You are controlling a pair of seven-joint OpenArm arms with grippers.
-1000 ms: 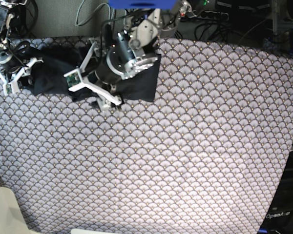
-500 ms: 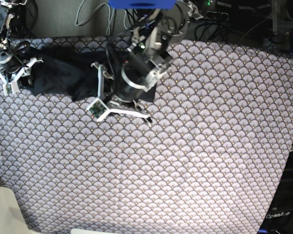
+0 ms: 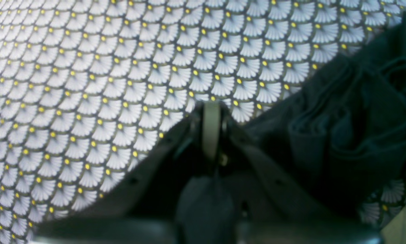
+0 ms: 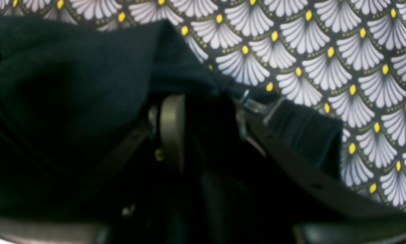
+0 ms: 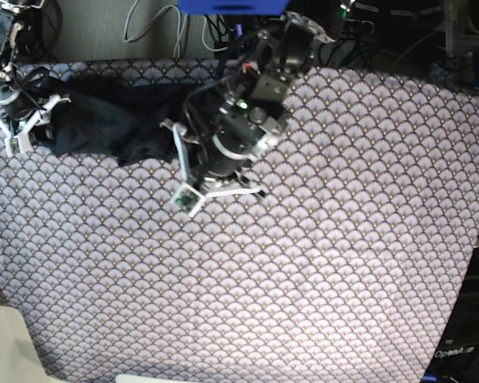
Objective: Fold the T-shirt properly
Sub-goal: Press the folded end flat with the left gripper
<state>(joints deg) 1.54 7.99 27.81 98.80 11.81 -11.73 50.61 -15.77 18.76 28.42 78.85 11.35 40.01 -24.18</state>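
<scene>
The black T-shirt (image 5: 104,120) lies bunched at the back left of the scallop-patterned cloth (image 5: 303,279). My right gripper (image 5: 24,132) sits at its left end. In the right wrist view this gripper (image 4: 206,101) is part open around a wad of the T-shirt (image 4: 70,84). My left gripper (image 5: 247,191) hovers over the cloth at the shirt's right end, which the arm hides. In the left wrist view it (image 3: 211,108) is shut, with the T-shirt's fabric pinched between the tips. The T-shirt's folds (image 3: 342,135) lie close on its right.
Cables and equipment line the back edge, with a blue part (image 5: 231,6) above. A beige board (image 5: 0,343) sits at the front left corner and a black box (image 5: 455,351) at the front right.
The left arm swung right and toward the front, and its jaws went from open to shut. The right arm stayed put.
</scene>
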